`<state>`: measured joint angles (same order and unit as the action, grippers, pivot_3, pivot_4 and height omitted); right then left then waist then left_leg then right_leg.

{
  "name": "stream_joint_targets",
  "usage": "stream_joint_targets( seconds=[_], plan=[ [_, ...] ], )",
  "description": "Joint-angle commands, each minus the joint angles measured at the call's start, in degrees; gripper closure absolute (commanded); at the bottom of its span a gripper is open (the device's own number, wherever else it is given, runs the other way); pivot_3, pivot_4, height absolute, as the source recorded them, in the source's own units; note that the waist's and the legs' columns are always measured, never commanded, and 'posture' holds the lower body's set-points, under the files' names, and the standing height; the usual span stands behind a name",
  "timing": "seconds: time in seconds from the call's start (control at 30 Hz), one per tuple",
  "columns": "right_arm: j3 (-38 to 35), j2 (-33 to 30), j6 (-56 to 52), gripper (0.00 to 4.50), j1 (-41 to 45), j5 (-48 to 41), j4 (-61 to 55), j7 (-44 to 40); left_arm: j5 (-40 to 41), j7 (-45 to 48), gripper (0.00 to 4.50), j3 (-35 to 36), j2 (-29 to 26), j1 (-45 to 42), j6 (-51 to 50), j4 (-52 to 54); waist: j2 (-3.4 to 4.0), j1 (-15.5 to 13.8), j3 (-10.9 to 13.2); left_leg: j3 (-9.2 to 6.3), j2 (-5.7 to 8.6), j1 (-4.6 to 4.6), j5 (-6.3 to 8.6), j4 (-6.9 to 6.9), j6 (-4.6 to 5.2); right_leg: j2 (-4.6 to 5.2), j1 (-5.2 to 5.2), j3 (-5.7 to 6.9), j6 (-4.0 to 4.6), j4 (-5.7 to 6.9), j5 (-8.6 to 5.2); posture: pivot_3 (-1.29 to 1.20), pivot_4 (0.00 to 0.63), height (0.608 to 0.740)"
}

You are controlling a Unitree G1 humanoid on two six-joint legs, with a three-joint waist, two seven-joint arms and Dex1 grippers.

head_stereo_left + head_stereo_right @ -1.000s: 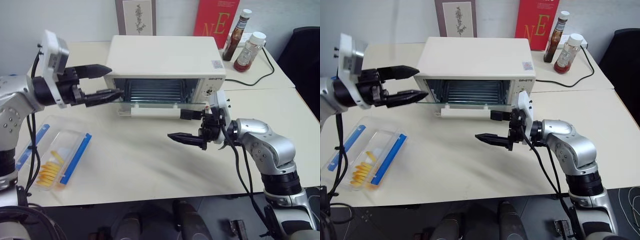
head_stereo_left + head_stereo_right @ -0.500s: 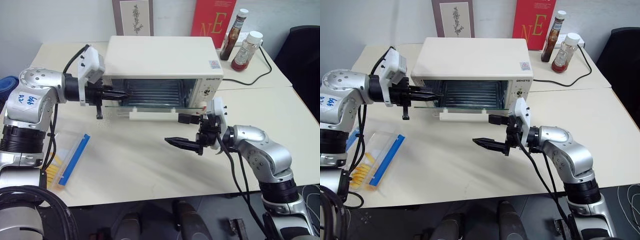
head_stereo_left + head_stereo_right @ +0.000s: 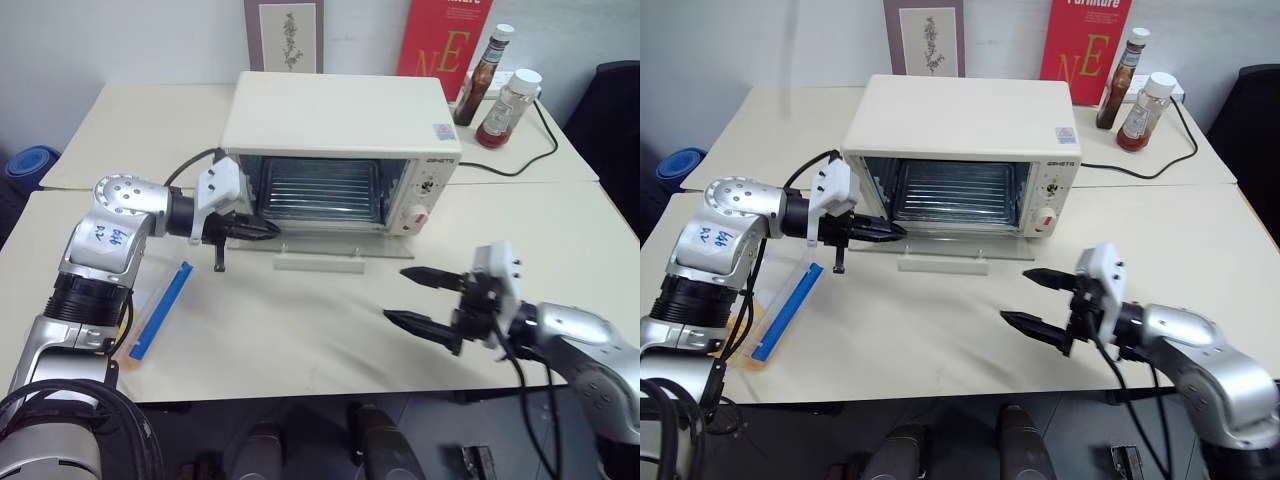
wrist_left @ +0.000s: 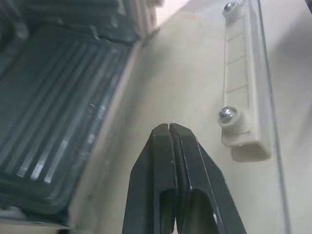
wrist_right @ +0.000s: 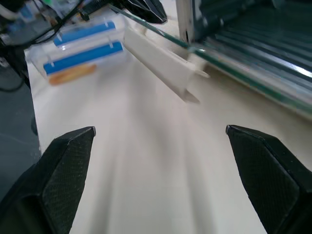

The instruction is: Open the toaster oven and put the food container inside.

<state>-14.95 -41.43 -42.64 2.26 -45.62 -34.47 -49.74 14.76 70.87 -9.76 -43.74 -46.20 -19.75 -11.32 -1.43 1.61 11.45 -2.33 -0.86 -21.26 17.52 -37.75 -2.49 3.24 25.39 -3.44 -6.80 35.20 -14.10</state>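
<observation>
Head views: the toaster oven point(image 3: 340, 125) sits at the back of the table point(image 3: 300, 320) with its glass door point(image 3: 315, 240) partly lowered, the left gripper point(image 3: 268, 228) pressed together over the door's left end, the right gripper point(image 3: 412, 297) spread wide above bare table in front, holding nothing, and the food container point(image 3: 785, 305) lies at the table's left edge, partly hidden by the left arm. Left wrist view: the shut fingers point(image 4: 168, 161) sit just above the glass, handle bar point(image 4: 241, 97) beside them, contact unclear. Right wrist view: the spread fingers point(image 5: 66, 161) frame the table, with the door handle point(image 5: 158, 63) and the blue-clipped container point(image 5: 80, 44) beyond.
</observation>
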Motion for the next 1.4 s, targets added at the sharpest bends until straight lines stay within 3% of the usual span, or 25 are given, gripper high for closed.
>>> stream_joint_targets(
  seconds=[0.03, 0.2, 0.3, 0.43, 0.47, 0.57, 0.73, 0.87, 1.0, 1.17, 1.33, 1.4],
  plan=[
    [-8.6, -4.5, -2.5, 0.00, -3.3, -9.1, -5.1, -2.7, -2.0, 1.5, 4.45, -0.7, -1.9, 3.4, 2.7, 4.7, 0.00, 0.2, 0.0, 0.00, -0.01, 0.01, 0.00, 0.00, 0.00, -0.01, 0.00, 0.00, 0.00, 0.01, 0.00, 0.00, 0.150, 0.740],
    [-11.2, -7.8, -3.6, 0.00, 1.6, -15.3, -3.6, 0.2, -6.8, -0.6, 4.45, -2.0, -3.5, 8.8, 5.3, 7.6, 0.00, 0.2, 0.0, 0.04, -0.05, 0.14, -0.01, 0.00, 0.03, -0.07, -0.03, -0.05, 0.05, 0.14, -0.03, 0.00, 0.150, 0.740],
    [-8.8, -8.3, -3.9, 0.00, 7.3, -16.8, -1.9, 1.1, -9.3, -2.9, 4.45, -1.6, -4.2, 11.9, 6.0, 8.8, -0.01, 0.0, 0.0, 0.01, -0.05, 0.10, -0.01, -0.02, 0.04, -0.07, -0.03, -0.04, 0.06, 0.13, -0.03, 0.00, 0.150, 0.740],
    [-3.1, -8.0, -4.1, 0.00, 15.2, -16.4, 0.8, 0.5, -6.1, -5.4, 4.45, 3.5, -5.9, 16.1, -0.7, 15.5, -0.01, 0.0, 0.0, 0.01, -0.05, 0.10, -0.01, -0.02, 0.04, -0.05, -0.04, -0.03, 0.05, 0.10, -0.03, 0.00, 0.150, 0.740],
    [-1.8, -7.9, -4.0, 0.00, 16.8, -16.1, 1.5, 0.0, -3.6, -5.5, 4.45, 6.1, -6.5, 17.3, -4.1, 18.1, -0.01, 0.1, 0.0, -0.01, -0.06, 0.07, -0.01, -0.01, 0.05, -0.05, -0.02, -0.01, 0.06, 0.10, -0.03, 0.00, 0.150, 0.740],
    [2.1, -7.5, -3.3, 0.00, 21.2, -14.6, 4.7, -2.8, 10.1, -5.5, 3.86, 18.9, -8.8, 22.0, -20.2, 28.7, -0.09, 0.3, 0.1, -0.01, -0.10, 0.03, 0.01, 0.01, 0.08, -0.05, 0.03, 0.01, 0.07, 0.10, -0.04, 0.00, 0.150, 0.740],
    [10.0, -5.1, -0.9, 0.00, 28.6, -9.5, 12.4, -9.2, 27.3, -6.8, 2.38, 46.5, -11.9, 34.3, -41.6, 43.0, -0.15, 0.8, 0.1, -0.03, -0.14, 0.03, 0.02, 0.03, 0.09, -0.05, 0.04, 0.06, 0.09, 0.06, -0.05, 0.00, 0.150, 0.740],
    [14.9, -2.3, 1.8, 0.00, 33.9, -5.2, 18.6, -14.6, 32.6, -7.6, 1.21, 66.8, -11.9, 46.1, -52.5, 50.1, -0.10, 0.7, 0.1, -0.04, -0.14, 0.08, 0.04, 0.04, 0.11, -0.03, 0.04, 0.11, 0.17, 0.09, -0.10, 0.00, 0.150, 0.740],
    [18.5, 0.8, 4.1, 0.00, 38.8, -1.7, 24.0, -19.5, 29.4, -11.4, 0.02, 85.4, -7.5, 58.8, -57.7, 52.2, -0.08, 1.0, 0.1, -0.04, -0.14, 0.11, 0.04, 0.04, 0.11, -0.03, 0.04, 0.13, 0.27, 0.10, -0.16, 0.00, 0.150, 0.740],
    [19.8, 2.6, 5.1, 0.00, 41.2, 0.6, 27.4, -23.2, 30.8, -16.3, 0.02, 97.5, -0.9, 65.3, -62.7, 51.3, -0.11, 1.0, 0.1, -0.12, -0.16, 0.17, 0.05, 0.08, 0.09, -0.02, 0.04, 0.26, 0.57, 0.17, -0.32, 0.00, 0.150, 0.740],
    [20.0, 3.6, 5.0, 0.00, 41.9, 1.8, 28.4, -25.4, 28.3, -24.7, 0.02, 103.1, 7.3, 66.0, -71.4, 49.9, -0.14, 1.4, 0.1, -0.08, -0.15, 0.20, 0.07, 0.08, 0.03, 0.03, 0.04, 0.26, 0.72, 0.19, -0.41, 0.00, 0.150, 0.740],
    [19.8, 3.9, 4.8, 0.00, 42.0, 1.7, 28.7, -25.5, 31.4, -28.5, 0.02, 103.8, 9.6, 64.5, -72.6, 49.6, -0.18, 1.4, 0.1, -0.18, -0.15, 0.19, 0.07, 0.06, 0.03, 0.02, 0.04, 0.33, 0.63, 0.25, -0.36, 0.00, 0.150, 0.740]
  ],
)
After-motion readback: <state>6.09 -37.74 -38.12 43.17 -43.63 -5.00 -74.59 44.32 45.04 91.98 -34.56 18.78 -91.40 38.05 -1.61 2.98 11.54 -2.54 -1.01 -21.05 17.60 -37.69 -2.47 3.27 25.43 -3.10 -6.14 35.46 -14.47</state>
